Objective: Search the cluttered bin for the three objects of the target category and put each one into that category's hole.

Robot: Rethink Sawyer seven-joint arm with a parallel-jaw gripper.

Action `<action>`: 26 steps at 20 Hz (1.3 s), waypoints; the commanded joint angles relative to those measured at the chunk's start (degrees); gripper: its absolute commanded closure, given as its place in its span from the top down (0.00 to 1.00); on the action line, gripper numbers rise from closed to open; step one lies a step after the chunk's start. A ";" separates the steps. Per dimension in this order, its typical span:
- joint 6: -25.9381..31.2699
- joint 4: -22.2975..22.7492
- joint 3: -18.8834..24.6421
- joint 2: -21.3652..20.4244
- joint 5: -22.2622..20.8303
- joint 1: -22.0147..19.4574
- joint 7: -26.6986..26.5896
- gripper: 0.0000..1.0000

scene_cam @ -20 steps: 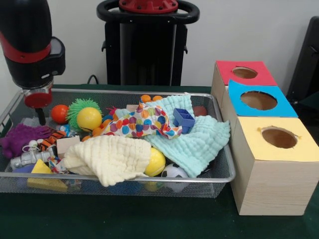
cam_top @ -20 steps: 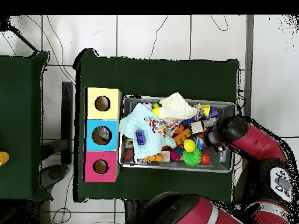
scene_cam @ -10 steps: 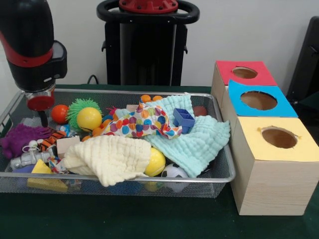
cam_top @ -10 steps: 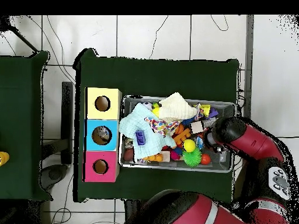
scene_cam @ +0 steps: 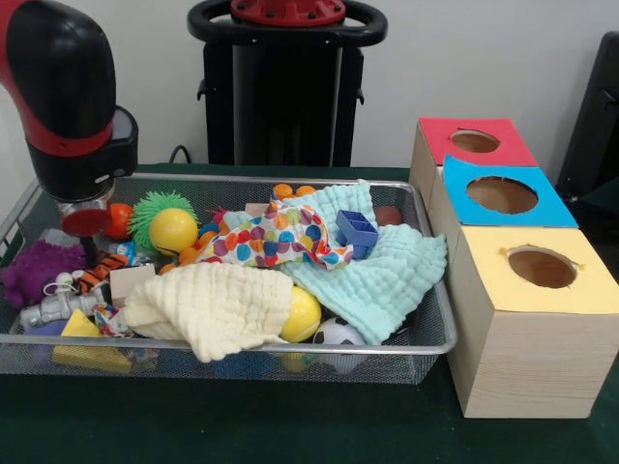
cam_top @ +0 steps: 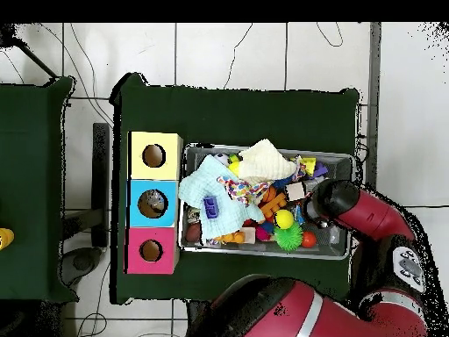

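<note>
The cluttered bin [scene_cam: 426, 340] sits on the green counter [scene_cam: 290, 425], heaped with cloths, balls and small toys, and whether a clear water bottle with a pale blue band is anywhere in it cannot be told; any bottles may be in the open or lie hidden under the yellow cloth [scene_cam: 208, 307], the mint cloth [scene_cam: 382, 275] or the spotted cloth [scene_cam: 276, 237]. The gripper [scene_cam: 87, 237] hangs low over the bin's end farthest from the three boxes, beside the orange ball [scene_cam: 120, 218]; whether the jaws are parted or closed cannot be told. The blue box [cam_top: 153, 204] shows something greyish in its hole, too unclear to name. The search looks far from finished.
</note>
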 commanded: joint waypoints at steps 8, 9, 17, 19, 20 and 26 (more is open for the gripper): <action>-2.75 4.41 7.50 1.91 3.26 2.01 7.03 1.00; -2.75 4.64 7.61 1.86 3.51 2.12 7.18 1.00; -2.86 4.91 7.80 2.03 4.89 2.49 7.27 1.00; -2.91 4.85 7.77 2.12 5.09 2.55 7.25 1.00; -3.03 4.77 7.78 2.26 5.15 2.54 7.22 1.00; -3.85 4.66 8.27 2.45 4.92 2.11 5.62 0.00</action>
